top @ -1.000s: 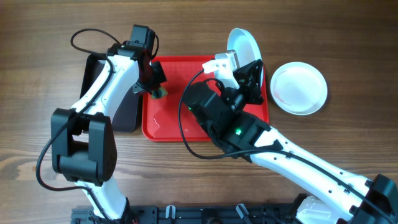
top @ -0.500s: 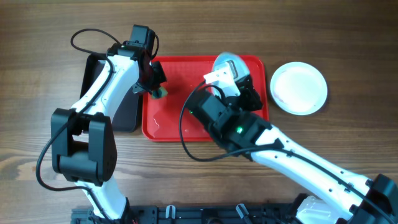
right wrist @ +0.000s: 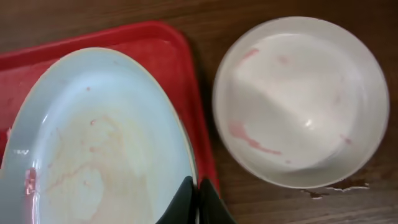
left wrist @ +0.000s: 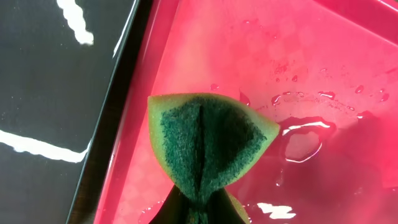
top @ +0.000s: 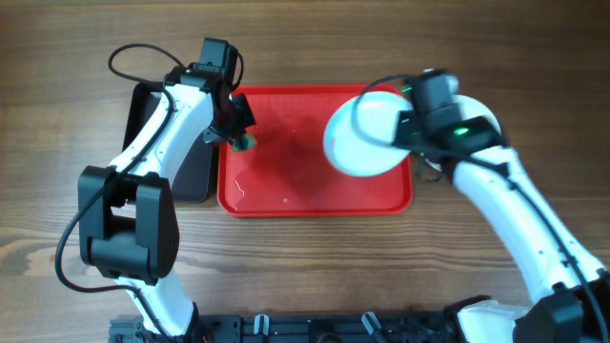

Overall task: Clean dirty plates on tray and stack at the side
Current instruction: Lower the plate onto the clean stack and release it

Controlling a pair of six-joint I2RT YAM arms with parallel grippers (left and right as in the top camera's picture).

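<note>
**Q.** Where do the plates lie, and what holds them?

**A.** The pale mint plate (right wrist: 106, 137) hangs over the right end of the red tray (top: 286, 191), its edge overlapping the tray's rim. Whether it touches the tray cannot be told. The right jaws are pressed together on its near rim. The white plate (right wrist: 301, 99) sits on the bench (top: 57, 57) just beside the tray, apart from the mint plate. Only two plates show.

**Q.** How will the held plate likely handle?

**A.** It is probably stiff and light, but smooth and breakable. Faint pink-orange smears remain in its well, and the tray floor carries beads of water, so the rim may well be wet and slippery. A pinch at one point of the rim leaves the plate free to swing. A deeper bite on the rim, with the plate kept near level, seems the safer hold.

**Q.** What else is present, and what obstructs?

**A.** The left jaws pinch a folded green-and-yellow sponge (left wrist: 205, 143) above the tray's left side, next to the black tray (left wrist: 50, 93). The white plate, itself streaked red, occupies the likely stacking place. The tray's raised rim stands between the two plates and must be cleared. In the overhead view the right arm (top: 496, 191) hides the white plate.
</note>
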